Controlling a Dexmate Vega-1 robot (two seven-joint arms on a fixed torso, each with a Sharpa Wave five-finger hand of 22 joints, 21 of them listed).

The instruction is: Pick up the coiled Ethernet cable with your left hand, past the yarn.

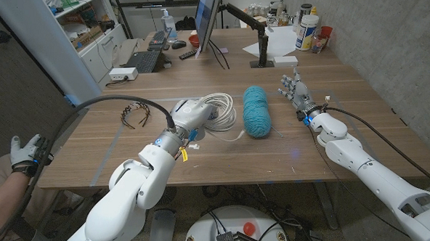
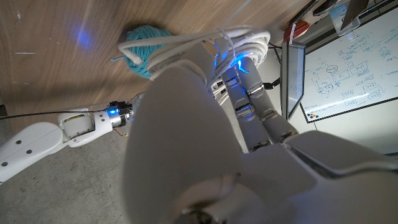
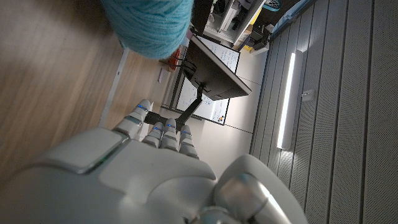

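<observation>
In the head view the left hand point(image 1: 188, 113) sits on the near edge of the white coiled cable point(image 1: 218, 109), which it holds up above the wooden table point(image 1: 332, 141) near its middle — just to the left of the blue yarn point(image 1: 257, 111). The yarn stands between the cable and the right hand point(image 1: 295, 92), which is held over the table with its fingers spread and nothing in it. A set of black hairbands point(image 1: 135, 114) lies on the table to the left of the cable, and a monitor point(image 1: 207, 16) stands farther back with a keyboard point(image 1: 144, 61) beside it. A person's gloved hand point(image 1: 24, 153) shows at the left edge. In the left wrist view the left hand's fingers point(image 2: 249, 93) reach into the loops of the cable point(image 2: 239, 38) and the strands wrap over them, so the hand grips the coil; the yarn point(image 2: 144, 46) lies just beyond, and the right arm point(image 2: 59, 134) shows past it. In the right wrist view the right hand point(image 3: 124, 162) has its fingers point(image 3: 165, 134) straight and side by side, holding nothing, with the yarn point(image 3: 149, 22) ahead of them on the table — well apart from the fingertips.
</observation>
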